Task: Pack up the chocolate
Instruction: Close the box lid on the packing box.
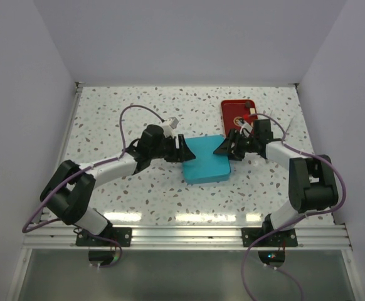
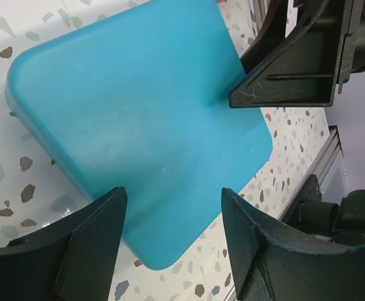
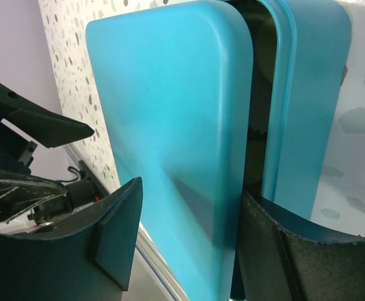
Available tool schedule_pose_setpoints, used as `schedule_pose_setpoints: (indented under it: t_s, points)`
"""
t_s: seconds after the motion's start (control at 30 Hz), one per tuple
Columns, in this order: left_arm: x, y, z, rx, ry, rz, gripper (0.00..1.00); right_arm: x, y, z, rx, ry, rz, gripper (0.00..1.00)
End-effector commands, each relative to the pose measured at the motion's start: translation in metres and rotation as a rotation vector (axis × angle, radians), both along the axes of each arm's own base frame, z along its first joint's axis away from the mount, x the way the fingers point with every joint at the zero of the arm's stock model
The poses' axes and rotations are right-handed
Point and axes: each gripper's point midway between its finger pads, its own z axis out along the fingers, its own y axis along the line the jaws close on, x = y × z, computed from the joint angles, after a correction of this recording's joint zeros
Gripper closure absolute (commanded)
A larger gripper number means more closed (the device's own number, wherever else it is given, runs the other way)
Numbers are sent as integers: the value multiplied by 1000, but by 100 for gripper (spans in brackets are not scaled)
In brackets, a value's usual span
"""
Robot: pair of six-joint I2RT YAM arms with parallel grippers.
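While both arms are reached in toward the middle, teal box [image 1: 204,162]: parked flat on the speckled tabletop [image 1: 107,125], roughly centre, with one tool at each end of it.
Left tool [image 2: 173,197]: released, jaws spread wide. A near corner of the box is seen poking between the two fingers [image 2: 88,251], but nothing is being squeezed, the corner's just framed by them.
Right tool [image 3: 190,191]: rolled on its side and clenched on the lid [image 3: 170,94], as far as can be told. One finger is laid on the lid's top face, the other is tucked in at the rim underneath. That upper finger [image 2: 295,81] can also be spotted from the left wrist view, resting on the lid's far edge.
Lid vs base [image 3: 308,94]: the lid is held a bit ajar at the right tool's end, so a dark gap [image 3: 258,113] is opened up between the two teal halves.
Chocolate: can't be made out in any view tbh. Only shadow and a jagged dark edge are seen in that gap, too dark to be called.
Red tray [image 1: 229,108]: set behind the right tool toward the far right of the tabletop, near the box but apart from it; its near end is overlapped by the arm.
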Motion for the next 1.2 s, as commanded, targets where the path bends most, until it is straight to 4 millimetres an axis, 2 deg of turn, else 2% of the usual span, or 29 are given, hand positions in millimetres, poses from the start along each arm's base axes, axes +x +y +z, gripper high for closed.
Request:
schedule_pose_setpoints:
  t_s: [0.0,0.37,0.6,0.87,1.0,1.17]
  points:
    - [8,-4,28,-17,-84,-6,33,3,-4,-14,-51,8,-11,39]
    - [5,-4,12,20,-54,-9,34,1,-8,-20,-79,21,-19,39]
    - [14,6,33,44,-134,46,33,3,-16,-14,-132,1,-23,37]
    - [16,27,14,153,-99,124,33,7,-18,-11,-133,-4,-27,37]
    - [9,18,0,132,-44,78,33,10,-18,-4,-132,-24,-25,36]
    - [3,3,-8,97,-12,38,32,14,-18,2,-134,-37,-28,35]
